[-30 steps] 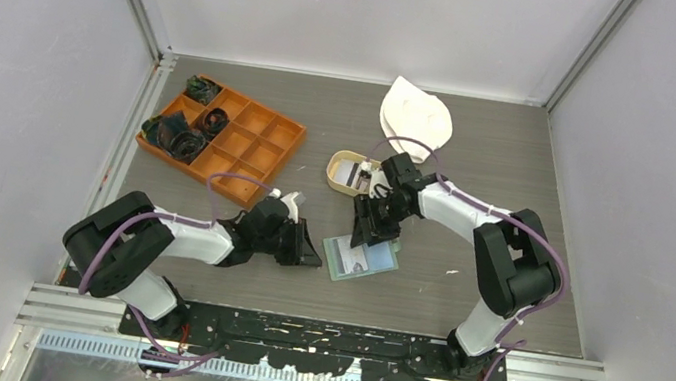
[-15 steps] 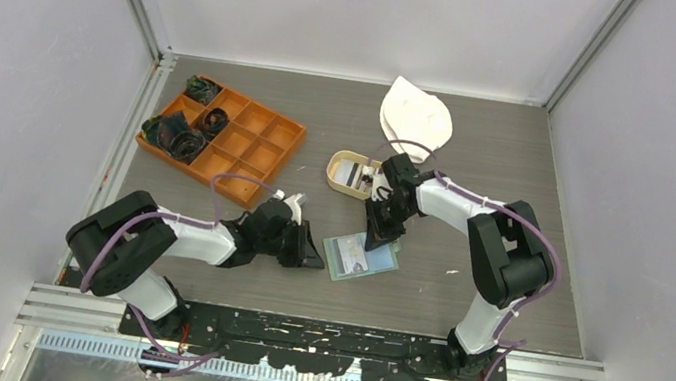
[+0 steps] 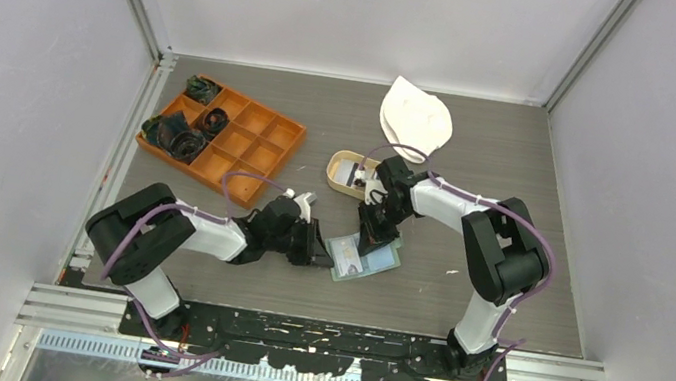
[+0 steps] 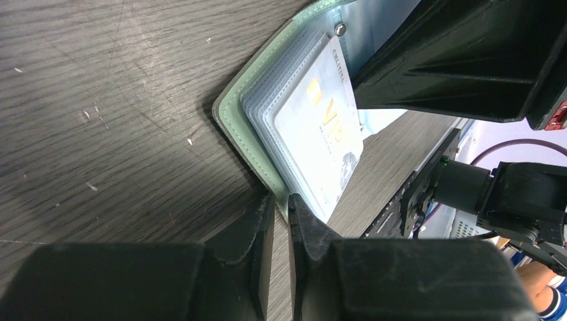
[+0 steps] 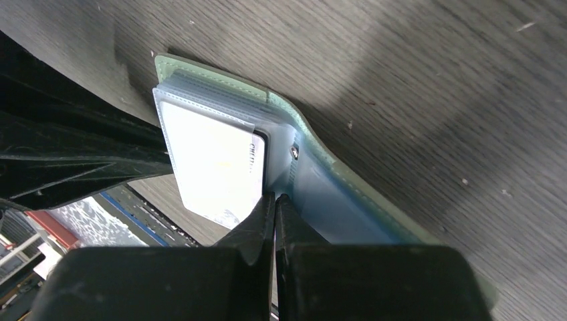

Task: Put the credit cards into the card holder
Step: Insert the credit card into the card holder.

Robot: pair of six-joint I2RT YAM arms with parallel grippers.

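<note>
One sage-green card holder (image 3: 362,258) is here, and one pale card (image 4: 314,134) with gold lettering shows in its clear sleeves; whether more cards sit behind it cannot be told. There is also one orange compartment box (image 3: 254,153) with at least three dark cord bundles (image 3: 172,135) in it, one oval tan tray (image 3: 333,165) whose contents are too small to count, and one white flat object (image 3: 416,116). Two robot arms are in view, the left arm (image 3: 197,230) and the right arm (image 3: 472,216).

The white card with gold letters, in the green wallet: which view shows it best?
The left wrist view: the white card lies close, gold letters clear. The right wrist shows it washed out, the top view tiny.
</note>
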